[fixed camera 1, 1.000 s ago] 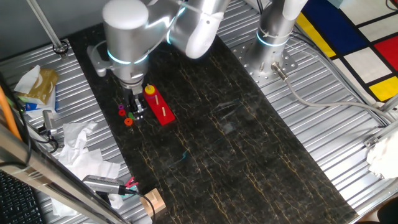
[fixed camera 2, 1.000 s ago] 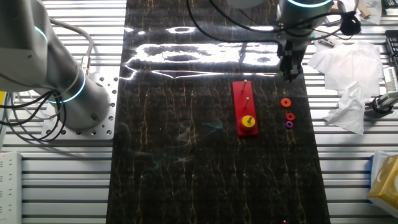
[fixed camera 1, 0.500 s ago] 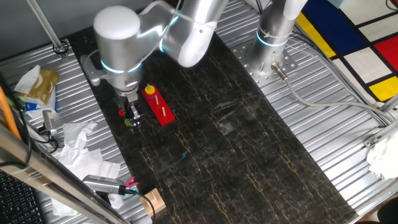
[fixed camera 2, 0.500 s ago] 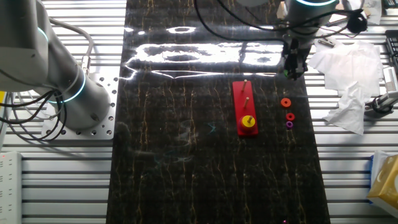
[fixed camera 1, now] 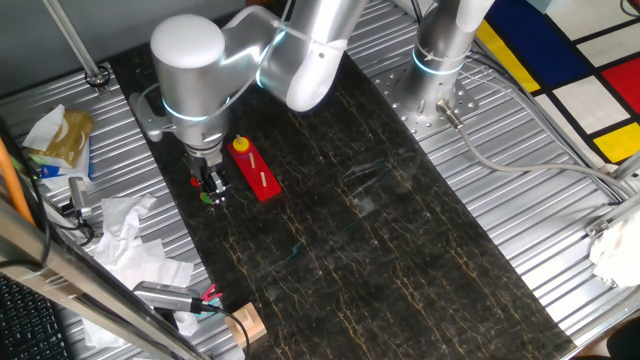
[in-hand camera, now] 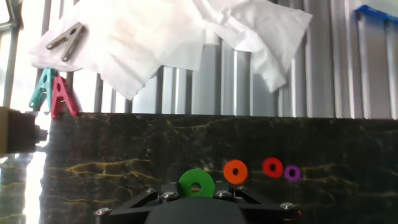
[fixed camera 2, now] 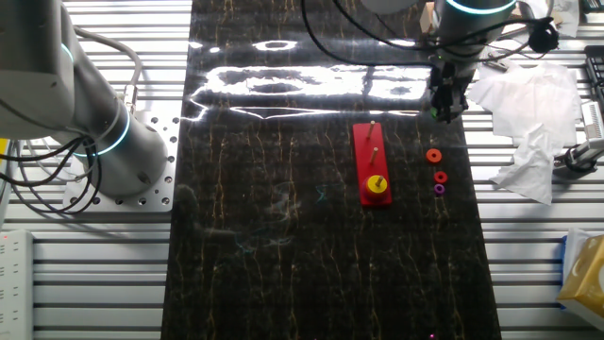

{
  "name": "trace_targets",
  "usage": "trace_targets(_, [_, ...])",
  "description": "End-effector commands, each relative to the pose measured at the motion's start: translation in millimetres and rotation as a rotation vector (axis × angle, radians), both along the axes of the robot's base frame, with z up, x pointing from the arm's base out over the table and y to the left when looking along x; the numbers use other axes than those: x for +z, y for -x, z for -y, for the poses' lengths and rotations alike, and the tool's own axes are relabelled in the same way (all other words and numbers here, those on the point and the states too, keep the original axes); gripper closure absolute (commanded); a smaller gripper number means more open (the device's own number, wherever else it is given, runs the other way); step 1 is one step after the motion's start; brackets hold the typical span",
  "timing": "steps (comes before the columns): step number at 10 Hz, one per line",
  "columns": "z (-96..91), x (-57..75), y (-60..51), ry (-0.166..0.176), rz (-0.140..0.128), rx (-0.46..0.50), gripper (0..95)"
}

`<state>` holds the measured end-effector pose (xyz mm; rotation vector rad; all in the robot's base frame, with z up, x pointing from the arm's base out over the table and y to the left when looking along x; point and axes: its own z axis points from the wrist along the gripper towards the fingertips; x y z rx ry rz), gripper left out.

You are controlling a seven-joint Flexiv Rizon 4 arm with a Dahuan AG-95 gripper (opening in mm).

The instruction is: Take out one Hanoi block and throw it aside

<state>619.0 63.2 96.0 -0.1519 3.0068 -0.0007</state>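
The Hanoi block (in-hand camera: 196,181) is a small green ring held flat between my fingertips. My gripper (in-hand camera: 196,190) is shut on it. In one fixed view the gripper (fixed camera 1: 210,189) hangs low over the black mat, just left of the red peg base (fixed camera 1: 258,172), with a green speck at its tip. In the other fixed view the gripper (fixed camera 2: 441,107) is beyond the base (fixed camera 2: 375,162), near the mat's right edge. A yellow disc (fixed camera 2: 377,184) stays on one peg.
Loose orange (in-hand camera: 236,171), red (in-hand camera: 272,167) and purple (in-hand camera: 292,173) rings lie on the mat beside the base. White crumpled paper (in-hand camera: 168,34) and clothespins (in-hand camera: 57,96) lie on the metal slats past the mat's edge. A second arm's base (fixed camera 2: 104,132) stands at the left.
My gripper has moved the green ring only a little, still beside the red base. In the last half second it has hardly moved.
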Motion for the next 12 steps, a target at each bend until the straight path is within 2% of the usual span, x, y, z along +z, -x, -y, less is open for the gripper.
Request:
trace_targets(1, [-0.2,-1.7,-0.7,0.004,-0.004,0.002,95.0])
trace_targets(5, [0.0,-10.6,0.4,0.006,-0.002,0.019,95.0])
trace_targets(12, [-2.4,-11.8,1.5,0.005,-0.003,0.028,95.0])
